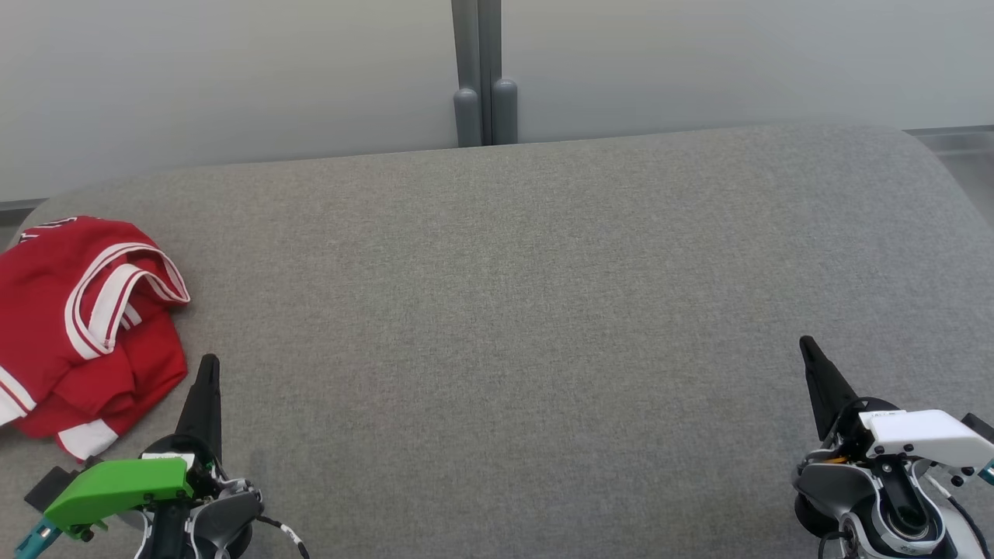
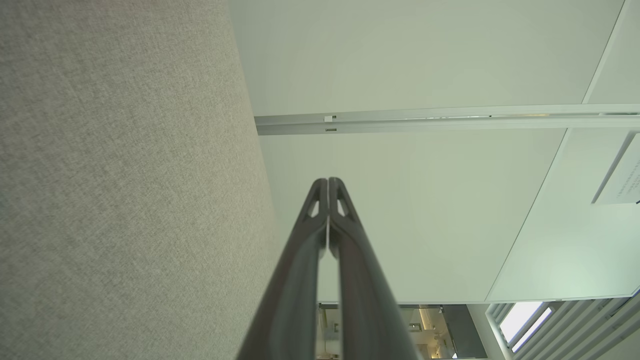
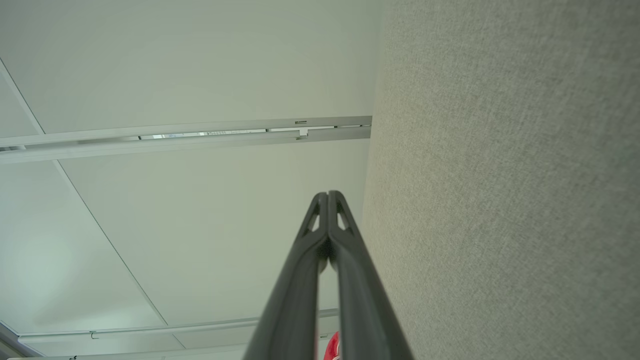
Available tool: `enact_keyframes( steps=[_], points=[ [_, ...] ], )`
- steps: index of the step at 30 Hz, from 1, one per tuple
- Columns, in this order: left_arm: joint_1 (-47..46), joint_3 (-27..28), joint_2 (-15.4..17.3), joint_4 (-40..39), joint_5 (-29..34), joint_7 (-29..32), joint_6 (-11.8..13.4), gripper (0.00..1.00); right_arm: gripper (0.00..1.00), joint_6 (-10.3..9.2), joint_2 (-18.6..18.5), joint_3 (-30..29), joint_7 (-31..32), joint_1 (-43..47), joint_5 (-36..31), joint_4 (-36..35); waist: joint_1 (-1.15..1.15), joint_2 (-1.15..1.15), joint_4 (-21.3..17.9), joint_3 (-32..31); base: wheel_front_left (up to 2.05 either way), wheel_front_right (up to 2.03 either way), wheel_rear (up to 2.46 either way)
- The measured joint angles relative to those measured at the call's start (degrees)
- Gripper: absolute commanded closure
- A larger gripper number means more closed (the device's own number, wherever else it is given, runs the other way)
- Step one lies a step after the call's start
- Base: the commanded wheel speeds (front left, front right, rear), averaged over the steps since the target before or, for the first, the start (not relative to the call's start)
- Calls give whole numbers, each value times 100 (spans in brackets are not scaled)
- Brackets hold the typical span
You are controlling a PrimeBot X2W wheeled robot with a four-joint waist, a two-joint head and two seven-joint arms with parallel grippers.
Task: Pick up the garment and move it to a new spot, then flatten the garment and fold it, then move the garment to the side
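A red garment [image 1: 81,326] with white stripes lies crumpled at the left edge of the grey fabric surface [image 1: 505,310]. My left gripper [image 1: 208,363] sits at the lower left, just right of the garment's lower corner, apart from it. Its fingers are pressed together with nothing between them, as the left wrist view shows at the tips [image 2: 328,181]. At the lower right my right gripper [image 1: 805,341] is also shut and empty, far from the garment. In the right wrist view its tips [image 3: 327,194] meet, and a sliver of the red garment [image 3: 331,346] peeks beside them.
The grey surface stretches wide between the two grippers. Behind it stands a pale partition wall with a grey vertical post [image 1: 484,74]. The surface's rounded far corners drop off at left and right.
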Motion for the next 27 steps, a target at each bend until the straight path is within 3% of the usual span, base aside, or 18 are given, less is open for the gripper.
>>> enact_keyframes(
  steps=[27],
  points=[
    [-1, 0, 0, 0, 0, 0, 0, 100, 100, 0, 0, 0, 0, 0, 0, 0, 0, 0, 0, 0, 0, 0, 0]
  ],
)
